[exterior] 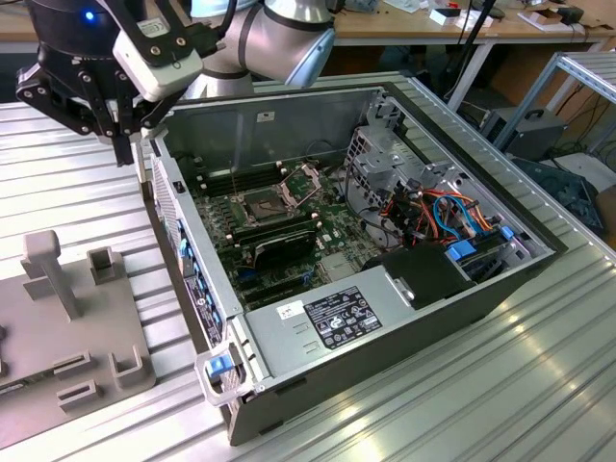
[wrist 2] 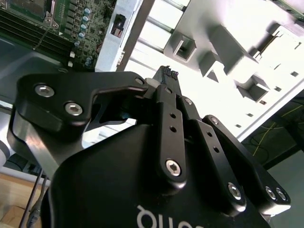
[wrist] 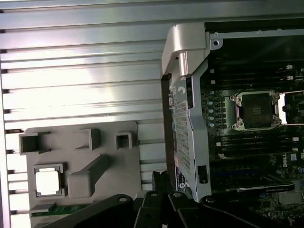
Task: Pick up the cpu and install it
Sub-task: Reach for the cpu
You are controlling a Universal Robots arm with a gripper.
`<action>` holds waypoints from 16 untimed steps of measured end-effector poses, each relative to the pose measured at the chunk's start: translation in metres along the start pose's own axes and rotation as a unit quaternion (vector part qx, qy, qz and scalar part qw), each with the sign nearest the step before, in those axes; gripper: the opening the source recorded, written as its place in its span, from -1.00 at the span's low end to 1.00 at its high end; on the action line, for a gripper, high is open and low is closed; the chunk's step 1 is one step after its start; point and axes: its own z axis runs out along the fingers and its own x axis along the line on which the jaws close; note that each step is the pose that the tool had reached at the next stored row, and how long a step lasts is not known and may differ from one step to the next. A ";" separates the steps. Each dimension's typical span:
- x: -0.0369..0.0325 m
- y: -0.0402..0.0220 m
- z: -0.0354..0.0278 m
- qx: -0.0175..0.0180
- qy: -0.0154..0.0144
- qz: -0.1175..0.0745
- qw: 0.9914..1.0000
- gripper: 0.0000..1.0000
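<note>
Exterior view: claw (exterior: 123, 144) hangs over the table (exterior: 77, 183) just outside the open computer case (exterior: 269, 120). Second wrist view: claw fingers pinched narrow, gripping nothing. First wrist view: cpu (wrist: 47, 181) sits in a square pocket of the grey tray (wrist: 118, 175) on the table, well apart from the open socket (wrist: 255, 110).

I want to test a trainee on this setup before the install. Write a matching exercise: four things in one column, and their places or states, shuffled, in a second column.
Things
1. cpu
2. socket
3. graphics card
4. hand

Places or states
A. over the slatted table, just outside the case wall
B. lying in a square pocket of the grey fixture
C. frame hinged open, nothing in it
D. black, seated inside the case next to the socket

Pairs: 1-B, 2-C, 3-D, 4-A
</note>
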 end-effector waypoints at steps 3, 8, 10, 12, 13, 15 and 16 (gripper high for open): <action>0.0031 -0.0002 -0.0001 0.000 0.000 0.000 1.000 -0.79; 0.0081 -0.0006 -0.0002 0.000 0.000 0.000 1.000 -0.79; 0.0108 -0.0008 -0.0003 0.000 0.000 0.000 1.000 -0.79; 0.0133 -0.0010 -0.0003 0.000 0.000 0.000 1.000 -0.79; 0.0146 -0.0011 -0.0003 0.000 0.000 0.000 1.000 -0.79; 0.0159 -0.0012 -0.0004 0.000 0.000 0.000 1.000 -0.79; 0.0168 -0.0013 -0.0005 0.000 0.000 0.000 1.000 -0.79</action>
